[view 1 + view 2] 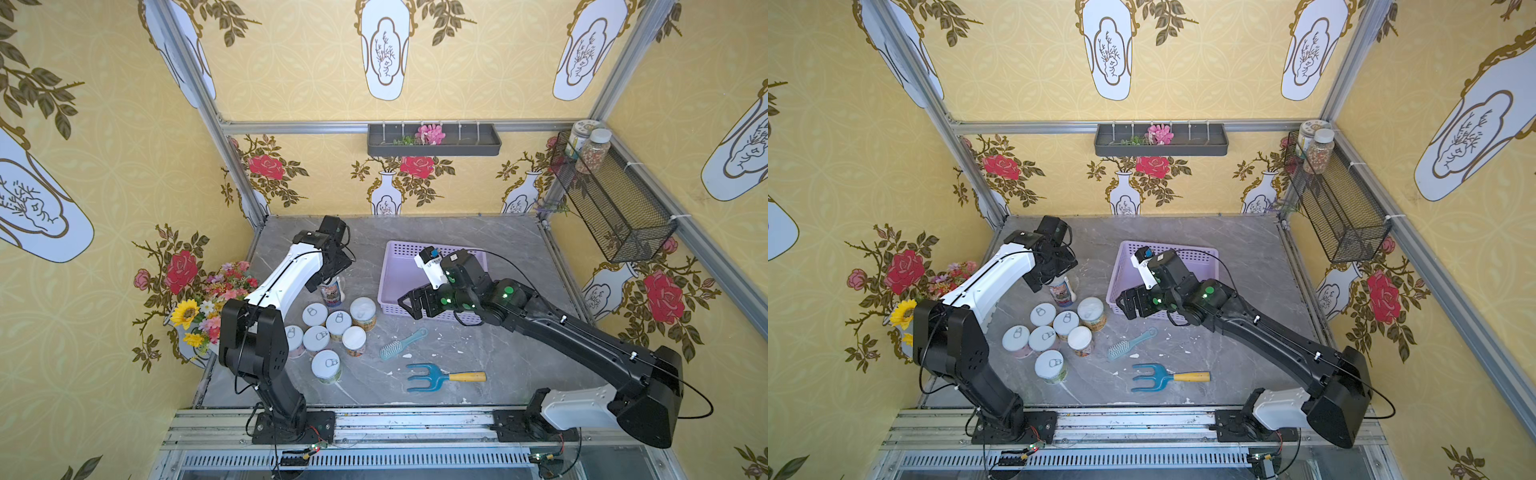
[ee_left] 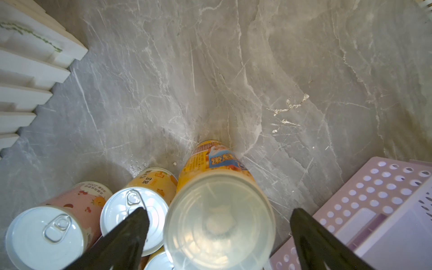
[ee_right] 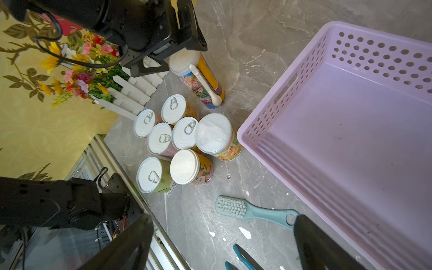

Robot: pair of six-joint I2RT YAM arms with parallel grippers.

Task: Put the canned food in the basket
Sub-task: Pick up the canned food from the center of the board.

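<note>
Both wide open, empty: left hand (image 2: pixel 218 211), right hand (image 3: pixel 224 218).

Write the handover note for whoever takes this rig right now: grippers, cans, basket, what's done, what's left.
Left gripper: open, poised over the tall can with a finger on each side, not gripping.
Right gripper: open and empty, hovering by the basket corner nearest the cans.
Cans: seven short cans stand clustered on the table beside the basket, with the tall can upright just behind them.
Done: nothing; the basket is empty.
Left: all eight cans. The tall one looks like the next pick.
</note>
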